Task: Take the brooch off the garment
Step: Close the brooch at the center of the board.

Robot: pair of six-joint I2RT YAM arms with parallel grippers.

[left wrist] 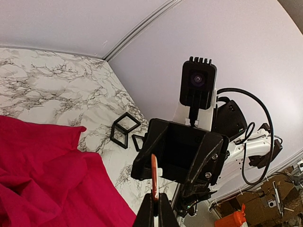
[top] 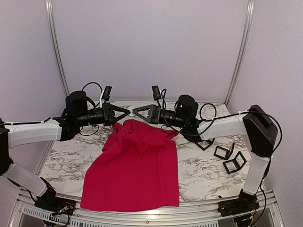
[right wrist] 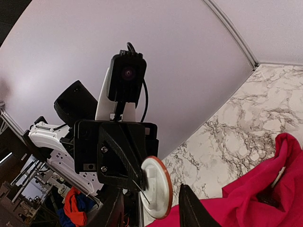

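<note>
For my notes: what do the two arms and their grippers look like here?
The left arm and right arm have white link shells and black joints. The left gripper and right gripper are black and triangular. Black cables loop along them; a black camera tops each wrist.

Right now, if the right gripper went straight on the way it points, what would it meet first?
Most likely the round white brooch with the orange rim, pinched by the left gripper directly opposite the right gripper. It sits between the right fingers, though depth is hard to judge.
</note>
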